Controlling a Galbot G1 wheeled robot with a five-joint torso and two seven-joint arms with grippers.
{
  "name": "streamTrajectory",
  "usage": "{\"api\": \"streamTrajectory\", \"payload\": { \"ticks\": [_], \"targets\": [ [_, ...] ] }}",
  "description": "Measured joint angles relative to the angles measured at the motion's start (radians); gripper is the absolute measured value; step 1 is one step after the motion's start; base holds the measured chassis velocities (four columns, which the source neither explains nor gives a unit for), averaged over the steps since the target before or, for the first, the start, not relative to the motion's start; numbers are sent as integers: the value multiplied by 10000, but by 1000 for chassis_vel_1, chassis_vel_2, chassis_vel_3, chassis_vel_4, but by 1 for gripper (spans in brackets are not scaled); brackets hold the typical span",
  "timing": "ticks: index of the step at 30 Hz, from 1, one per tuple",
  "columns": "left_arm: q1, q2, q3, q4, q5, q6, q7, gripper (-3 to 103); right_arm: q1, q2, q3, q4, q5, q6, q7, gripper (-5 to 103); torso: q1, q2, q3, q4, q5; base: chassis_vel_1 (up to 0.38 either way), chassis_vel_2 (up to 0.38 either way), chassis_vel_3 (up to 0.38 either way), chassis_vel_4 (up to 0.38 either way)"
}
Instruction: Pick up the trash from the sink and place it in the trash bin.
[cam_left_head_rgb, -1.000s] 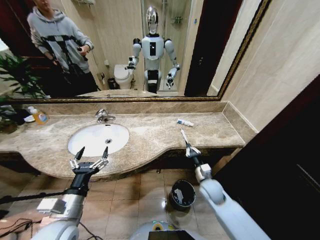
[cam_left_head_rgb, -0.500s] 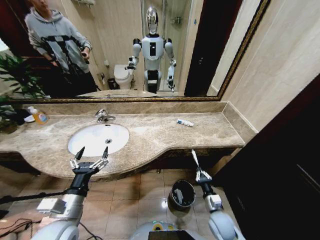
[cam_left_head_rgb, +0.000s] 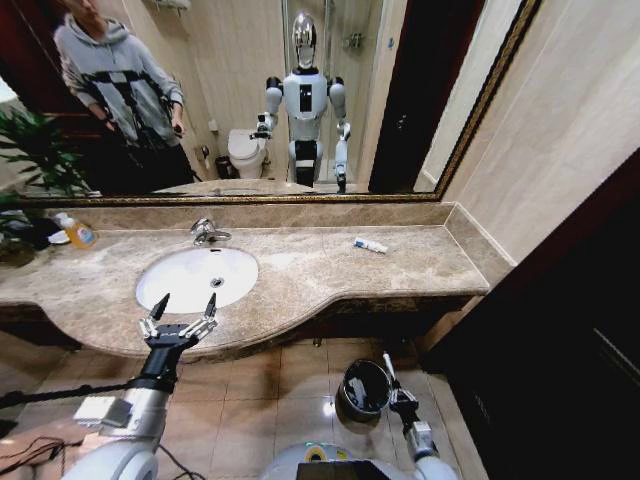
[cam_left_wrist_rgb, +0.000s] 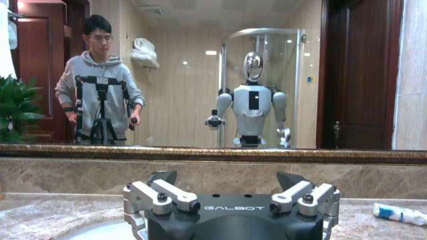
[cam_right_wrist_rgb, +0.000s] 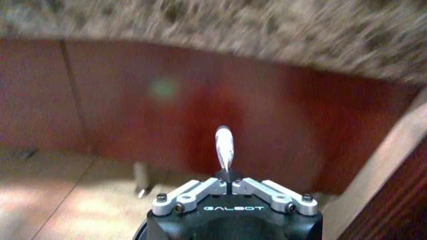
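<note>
A: Where is everything, taking the sink (cam_left_head_rgb: 196, 277) as the mark?

B: The trash bin (cam_left_head_rgb: 364, 388) stands on the floor below and to its right. The right gripper (cam_left_head_rgb: 396, 394), beside the bin, pinches a small white tube (cam_left_head_rgb: 387, 366) by one end.

A: How will it handle?

B: Probably light, slick, squashy. The left gripper (cam_left_head_rgb: 180, 318) waits spread before the basin.

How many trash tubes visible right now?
2: one white tube lying on the counter right of the sink; one held in the right gripper beside the trash bin. Bin contents unclear.
</note>
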Motion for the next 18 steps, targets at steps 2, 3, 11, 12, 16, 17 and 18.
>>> {"api": "streamTrajectory", "payload": {
  "ticks": [2, 3, 11, 12, 16, 17, 18],
  "targets": [
    [0, 0, 0, 0, 0, 0, 0, 100, 459, 29, -52, -820, -313, -65, -496, 0, 0, 0, 0, 0, -1, 0, 0, 0, 0],
    [0, 0, 0, 0, 0, 0, 0, 100, 674, 76, -58, -1258, -468, -28, -609, 0, 0, 0, 0, 0, 0, 0, 0, 0, 0],
    [0, 0, 0, 0, 0, 0, 0, 100, 1925, 548, -44, -3808, -1653, -515, -1386, 0, 0, 0, 1, -2, -4, 0, 0, 0, 0],
    [0, 0, 0, 0, 0, 0, 0, 100, 1925, 548, -44, -3808, -1653, -515, -1386, 0, 0, 0, 1, -2, -4, 0, 0, 0, 0],
    [0, 0, 0, 0, 0, 0, 1, 100, 2776, 995, 99, -5053, -2214, -561, -1443, 0, 0, 0, 1, 0, 2, 0, 0, 0, 0],
    [0, 0, 0, 0, 0, 0, 0, 100, 3102, 1124, 152, -5480, -2420, -641, -1443, 0, 1, 0, 1, 0, -1, 0, 0, 0, 0],
    [0, 0, 0, 0, 0, 0, 0, 100, 3102, 1124, 152, -5480, -2420, -641, -1443, 0, 1, 0, 1, 0, -1, 0, 0, 0, 0]
  ]
}}
